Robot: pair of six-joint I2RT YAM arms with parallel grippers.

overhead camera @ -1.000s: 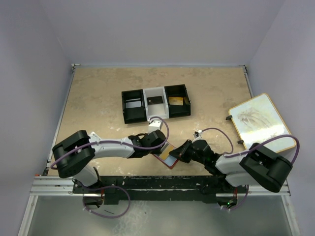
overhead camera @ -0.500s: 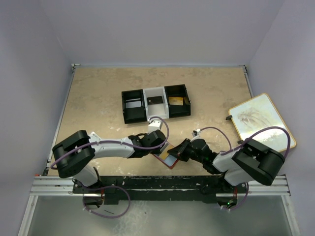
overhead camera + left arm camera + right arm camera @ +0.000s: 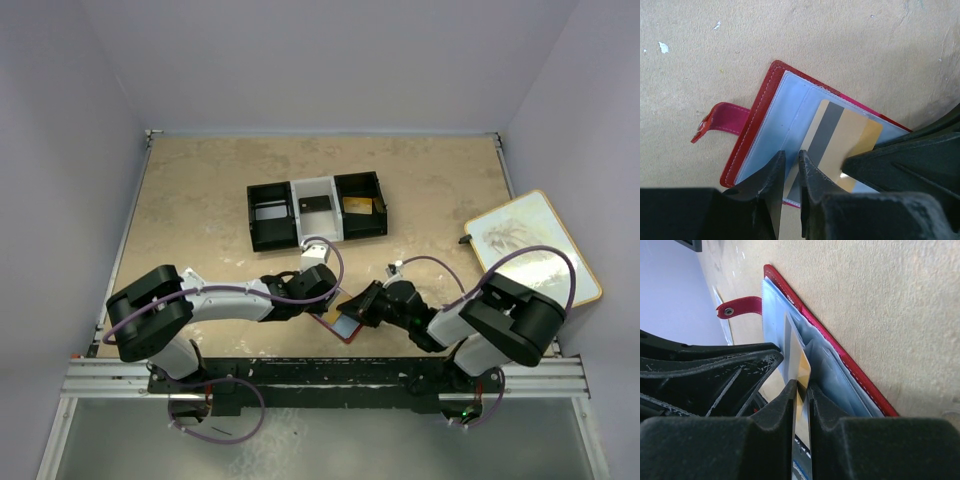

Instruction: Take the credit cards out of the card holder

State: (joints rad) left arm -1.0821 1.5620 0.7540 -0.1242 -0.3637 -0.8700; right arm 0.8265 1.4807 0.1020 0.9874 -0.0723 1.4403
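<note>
Currently the right gripper (image 3: 801, 390) pinches a gold credit card (image 3: 850, 140) in the open card holder (image 3: 765, 130); the left gripper (image 3: 791, 170) is nearly closed, grip unclear.

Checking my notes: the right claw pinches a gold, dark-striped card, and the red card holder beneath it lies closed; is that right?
Not quite: the card holder lies open, pale blue inner panels facing up, as the left wrist view shows. The right claw does pinch the gold, dark-striped card.
</note>
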